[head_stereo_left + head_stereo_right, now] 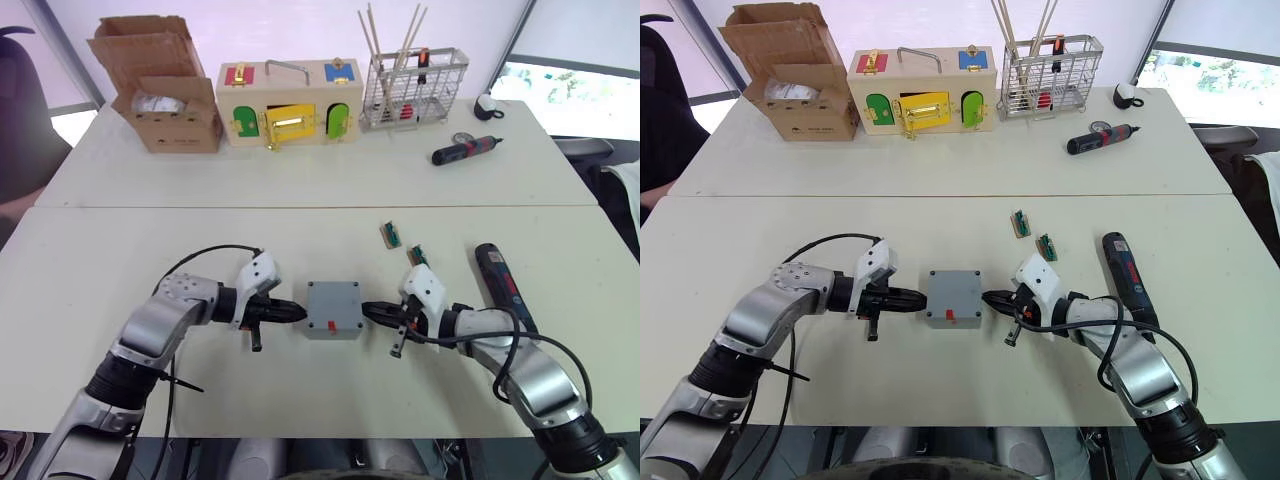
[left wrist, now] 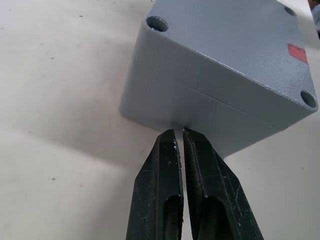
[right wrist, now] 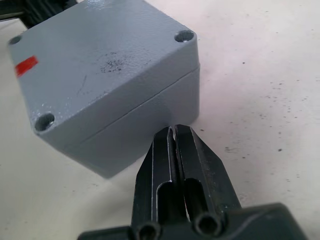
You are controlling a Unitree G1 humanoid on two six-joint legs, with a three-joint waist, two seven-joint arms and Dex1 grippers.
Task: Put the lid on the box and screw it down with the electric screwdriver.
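Note:
The grey lid (image 1: 334, 303) sits on the grey box (image 2: 200, 107) at the middle of the near table, and a thin seam between them runs around the sides. A red mark shows near the lid's front edge. My left gripper (image 1: 300, 313) is shut, its tips against the box's left wall. From the other side my right gripper (image 1: 368, 310), also shut, touches the right wall. Neither holds anything. The electric screwdriver (image 1: 503, 285), dark with a red-and-blue label, lies on the table to the right of my right arm.
At the back stand a cardboard box (image 1: 160, 95), a wooden box with coloured doors (image 1: 288, 105) and a wire basket (image 1: 413, 90) with sticks. A smaller black-and-red screwdriver (image 1: 465, 150) lies back right. Two small green parts (image 1: 390, 235) lie behind my right gripper.

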